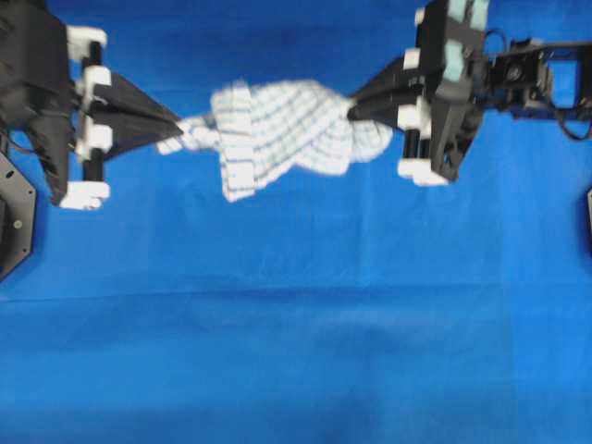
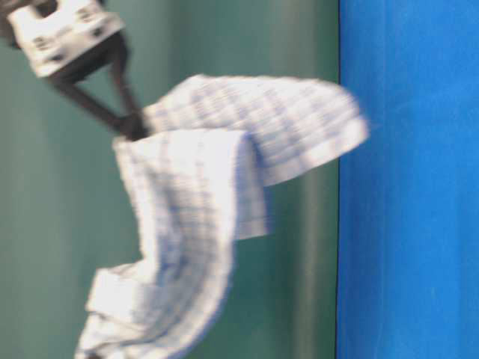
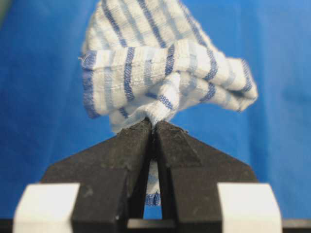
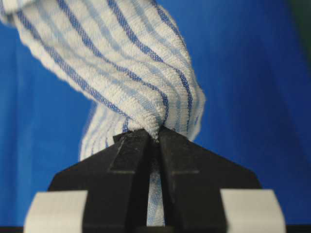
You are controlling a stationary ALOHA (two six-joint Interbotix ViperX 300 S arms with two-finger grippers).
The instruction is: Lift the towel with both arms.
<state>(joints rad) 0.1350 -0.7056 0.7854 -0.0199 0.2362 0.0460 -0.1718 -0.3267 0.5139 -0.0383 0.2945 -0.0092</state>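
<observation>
The white towel (image 1: 277, 134) with blue and grey checked stripes hangs in the air between my two grippers, sagging and twisted in the middle. My left gripper (image 1: 176, 122) is shut on the towel's left end; in the left wrist view the cloth (image 3: 165, 73) bunches out of the closed tips (image 3: 154, 125). My right gripper (image 1: 354, 104) is shut on the right end; in the right wrist view the towel (image 4: 121, 63) stretches away from the tips (image 4: 155, 132). In the table-level view the towel (image 2: 209, 202) hangs off the table, held by both grippers (image 2: 133, 126).
The plain blue table cloth (image 1: 296, 351) covers the table below the towel. A green wall (image 2: 45, 224) stands behind in the table-level view. Black arm bases (image 1: 14, 222) sit at the left and right edges of the overhead view.
</observation>
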